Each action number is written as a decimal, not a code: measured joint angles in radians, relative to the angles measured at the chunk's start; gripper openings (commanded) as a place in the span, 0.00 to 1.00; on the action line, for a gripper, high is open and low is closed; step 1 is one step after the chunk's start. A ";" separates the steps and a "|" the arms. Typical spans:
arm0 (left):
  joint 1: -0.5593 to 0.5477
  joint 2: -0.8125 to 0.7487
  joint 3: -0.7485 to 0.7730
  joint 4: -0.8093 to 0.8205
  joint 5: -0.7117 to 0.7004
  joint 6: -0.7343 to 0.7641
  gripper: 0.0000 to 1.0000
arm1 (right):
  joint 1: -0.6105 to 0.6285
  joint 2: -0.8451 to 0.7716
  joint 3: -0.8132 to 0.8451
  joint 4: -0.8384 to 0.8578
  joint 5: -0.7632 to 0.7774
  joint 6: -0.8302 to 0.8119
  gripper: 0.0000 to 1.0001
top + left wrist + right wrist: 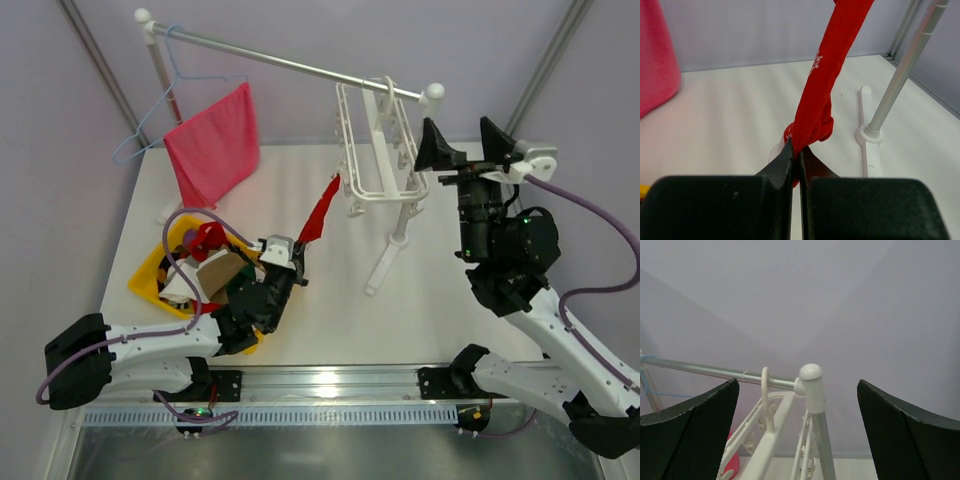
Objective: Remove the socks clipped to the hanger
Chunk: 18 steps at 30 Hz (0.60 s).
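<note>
Clenched tight, the left gripper pinched the lower end of the red sock, with the cloth bunched in a small knot just beyond the fingertips. From that pinch the sock ran up and away from the fingers, slanting to their right. It was drawn out in one straight band, so its long axis pointed from the jaws toward the near left corner of the hanger. The wrist view cut off the sock's upper end. From overhead it reached that corner, but the clip itself was too small to tell whether it had let go (the straight line suggested it had not).

Behind and to the left of those fingers sat a yellow tray holding loose socks, red and tan among them.

Farther off, the right gripper hung with its jaws spread wide and nothing between them. It was level with the rail and off the hanger's right side, apart from the frame. The left arm was plainly the nearer to the sock. Judging by the slant, the release turned on pulling along that same line, down and back toward the tray, not sideways. No other sock could be made out on the frame.
</note>
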 measured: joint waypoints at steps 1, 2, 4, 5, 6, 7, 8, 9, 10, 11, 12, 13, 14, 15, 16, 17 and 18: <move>0.000 0.000 0.000 0.000 0.002 0.001 0.00 | 0.000 0.036 0.031 -0.014 -0.010 0.000 1.00; 0.000 0.000 0.000 0.000 0.002 0.003 0.00 | -0.003 0.073 0.056 -0.033 -0.025 0.003 1.00; 0.000 0.000 0.000 0.000 0.003 0.004 0.00 | -0.014 0.142 0.111 -0.075 -0.062 0.022 1.00; 0.000 0.000 0.000 0.000 0.003 0.005 0.00 | -0.019 0.178 0.134 -0.099 -0.080 0.031 0.99; 0.000 0.000 0.000 0.000 0.003 0.005 0.00 | -0.023 0.208 0.152 -0.124 -0.095 0.043 0.98; 0.000 0.000 0.000 0.000 0.003 0.005 0.00 | -0.026 0.241 0.170 -0.150 -0.111 0.056 0.98; 0.000 0.000 0.000 0.000 0.003 0.005 0.00 | -0.028 0.266 0.182 -0.175 -0.124 0.069 0.97; 0.000 0.000 0.000 0.000 0.003 0.006 0.00 | -0.029 0.281 0.186 -0.193 -0.132 0.081 0.97; 0.000 -0.001 0.000 0.000 0.003 0.006 0.00 | -0.031 0.294 0.187 -0.208 -0.139 0.093 0.96; 0.000 -0.002 0.000 0.000 0.003 0.007 0.00 | -0.031 0.302 0.187 -0.224 -0.144 0.104 0.95; 0.000 -0.004 0.000 0.000 0.003 0.007 0.00 | -0.031 0.309 0.187 -0.238 -0.146 0.114 0.95; 0.000 -0.006 0.000 0.000 0.003 0.007 0.00 | -0.031 0.313 0.187 -0.245 -0.147 0.124 0.95; 0.000 -0.008 0.000 0.000 0.003 0.007 0.00 | -0.032 0.315 0.187 -0.249 -0.148 0.129 0.95; 0.000 -0.010 0.000 0.000 0.003 0.008 0.00 | -0.032 0.320 0.191 -0.253 -0.147 0.135 0.95; 0.000 -0.012 -0.002 0.001 0.003 0.008 0.00 | -0.032 0.327 0.200 -0.256 -0.146 0.138 0.95; 0.000 -0.014 -0.003 0.000 0.003 0.008 0.00 | -0.034 0.335 0.211 -0.256 -0.146 0.141 0.94; 0.000 -0.015 -0.003 0.001 0.003 0.008 0.00 | -0.036 0.343 0.220 -0.256 -0.146 0.144 0.94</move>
